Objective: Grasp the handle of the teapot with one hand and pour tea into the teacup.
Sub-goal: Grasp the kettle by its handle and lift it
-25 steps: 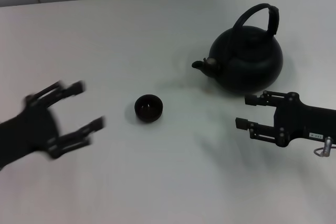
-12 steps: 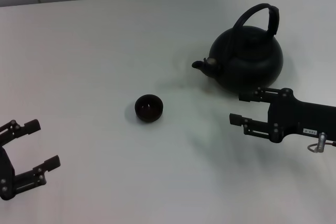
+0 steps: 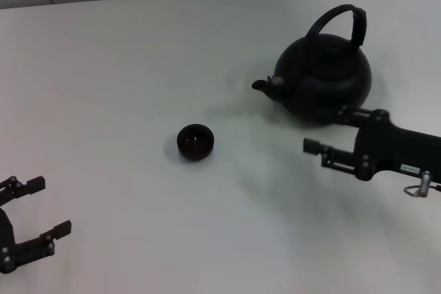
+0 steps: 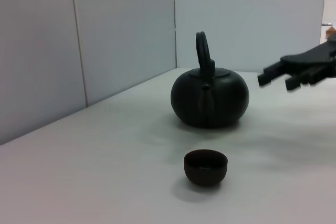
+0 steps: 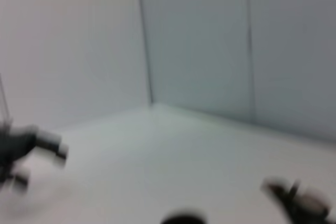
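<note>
- Matte black teapot (image 3: 324, 77) sits on the white table (image 3: 138, 67), far right side, spout toward the teacup (image 3: 195, 142); we see its arched handle (image 3: 339, 22) upright and free.
- We see the teacup alone mid-table, well apart from the teapot.
- Right gripper (image 3: 329, 137) hovers just beside the teapot's near side, fingers spread, holding nothing.
- Left gripper (image 3: 31, 213) sits at the near left edge, fingers spread, empty.
</note>
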